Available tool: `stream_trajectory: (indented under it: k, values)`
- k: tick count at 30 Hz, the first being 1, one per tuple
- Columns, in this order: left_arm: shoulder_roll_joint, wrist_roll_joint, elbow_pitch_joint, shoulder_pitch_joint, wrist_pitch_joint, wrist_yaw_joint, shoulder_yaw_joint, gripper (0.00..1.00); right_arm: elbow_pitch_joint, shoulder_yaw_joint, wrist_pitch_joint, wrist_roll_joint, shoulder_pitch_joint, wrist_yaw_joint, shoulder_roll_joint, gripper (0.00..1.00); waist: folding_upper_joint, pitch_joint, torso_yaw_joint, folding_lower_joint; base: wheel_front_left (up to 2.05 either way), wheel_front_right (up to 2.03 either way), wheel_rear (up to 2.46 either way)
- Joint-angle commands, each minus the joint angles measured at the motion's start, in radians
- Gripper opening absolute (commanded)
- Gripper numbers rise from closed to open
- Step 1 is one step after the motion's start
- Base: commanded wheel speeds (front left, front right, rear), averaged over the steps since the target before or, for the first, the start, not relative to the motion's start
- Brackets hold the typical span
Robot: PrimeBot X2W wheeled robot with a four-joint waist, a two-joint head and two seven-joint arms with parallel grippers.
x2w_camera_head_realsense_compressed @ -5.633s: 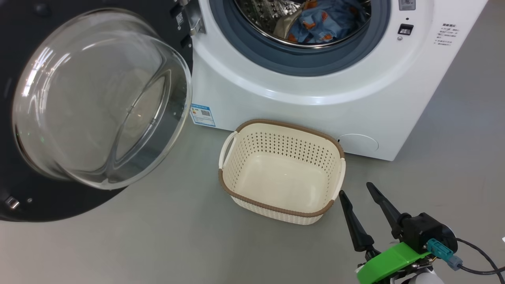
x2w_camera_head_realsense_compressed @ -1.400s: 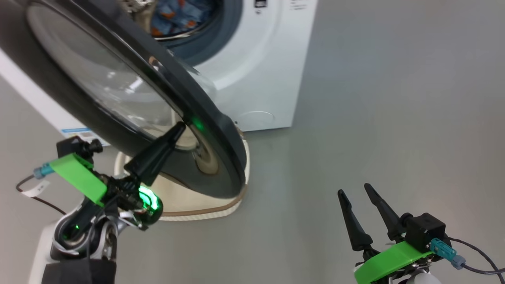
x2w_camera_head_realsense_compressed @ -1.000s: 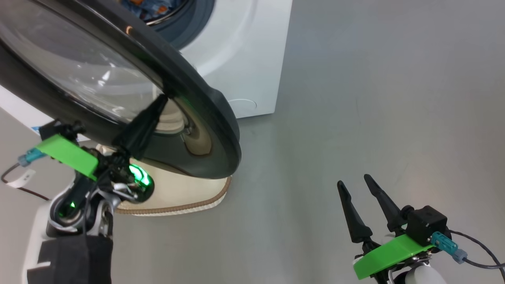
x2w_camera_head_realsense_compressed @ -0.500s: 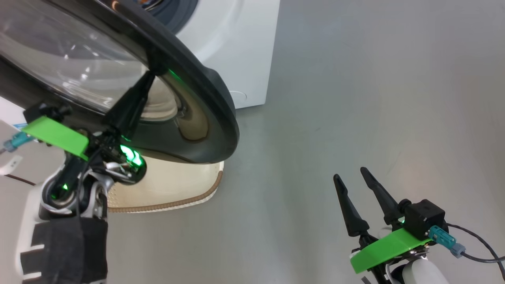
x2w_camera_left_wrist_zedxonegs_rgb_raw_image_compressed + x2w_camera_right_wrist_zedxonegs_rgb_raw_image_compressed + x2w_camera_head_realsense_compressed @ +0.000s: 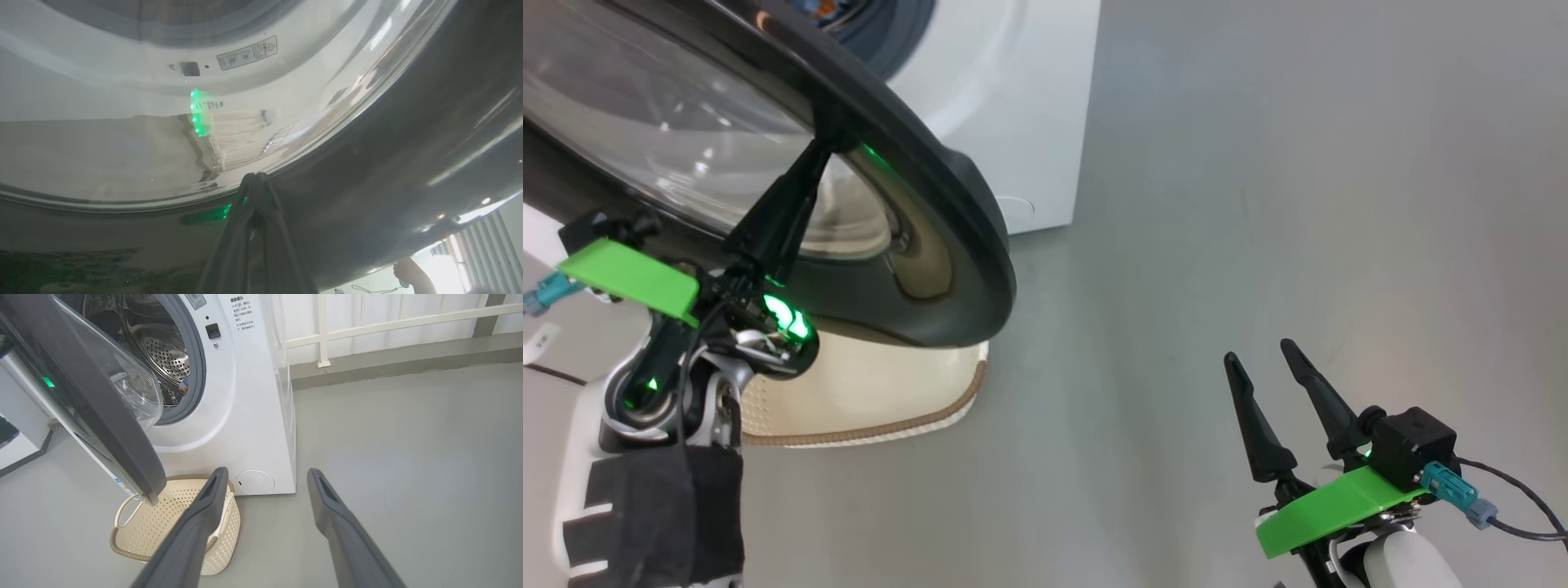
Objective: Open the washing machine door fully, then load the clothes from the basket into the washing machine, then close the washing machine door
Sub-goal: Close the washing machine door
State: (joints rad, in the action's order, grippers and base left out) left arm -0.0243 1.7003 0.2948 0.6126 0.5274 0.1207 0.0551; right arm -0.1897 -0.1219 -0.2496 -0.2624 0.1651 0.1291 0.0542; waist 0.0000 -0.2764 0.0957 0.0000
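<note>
Head view, items on the grey floor (image 5: 1258, 163):

1. The washing machine (image 5: 1021, 122): white box, upper centre of the frame. Right wrist view, upper left: steel perforated drum (image 5: 163, 355) inside a grey-blue seal. Contents: the clothes (image 5: 182, 387), a small blue and orange patch low in the drum opening; the rest is hidden behind the door.

2. The washing machine door (image 5: 964, 245): glossy black ring with a clear bulging window (image 5: 122, 143). It stands ajar, swung out at an angle from the machine front and filling the upper left of the head view. Its lower edge hangs over the basket.

3. The basket (image 5: 890, 400): cream, with a brown woven rim, lower left of centre on the floor, just in front of the machine and partly covered by the door. Right wrist view, lower left: perforated inner walls and bottom partly hidden by a gripper finger.

4. Left gripper (image 5: 827, 151): fingers pressed together, tips touching the door's outer face where the glass meets the black ring. It grips no object.

5. Right gripper (image 5: 1258, 353): lower right of the frame, fingers spread wide, well apart from the machine and basket.
</note>
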Motion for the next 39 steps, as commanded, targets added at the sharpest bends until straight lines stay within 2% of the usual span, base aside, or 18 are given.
stream_trajectory:
  k: [1,22,38,39]
  values:
    - [-0.026,-0.007,-0.023,-0.013,-0.008,0.010,0.034,0.00,0.018,-0.022,-0.012,-0.017,0.002,0.002,-0.004,1.00,0.0000,0.025,-0.021,0.0000,0.00,0.00,0.00]
    - [-0.026,-0.087,-0.023,-0.208,-0.222,0.010,0.097,0.00,-0.014,-0.018,-0.012,-0.013,-0.063,0.002,-0.004,1.00,0.0000,0.192,-0.109,0.0000,0.00,0.00,0.00]
    - [-0.027,-0.165,-0.085,-0.349,-0.388,0.010,0.150,0.00,-0.014,-0.023,-0.012,-0.017,-0.096,0.002,-0.004,1.00,0.0000,0.238,-0.132,0.0000,0.00,0.00,0.00]
    - [-0.029,-0.174,-0.094,-0.353,-0.399,0.010,0.150,0.03,-0.013,-0.022,-0.012,-0.016,-0.097,0.002,-0.004,1.00,0.0000,0.237,-0.132,0.0000,0.00,0.00,0.00]
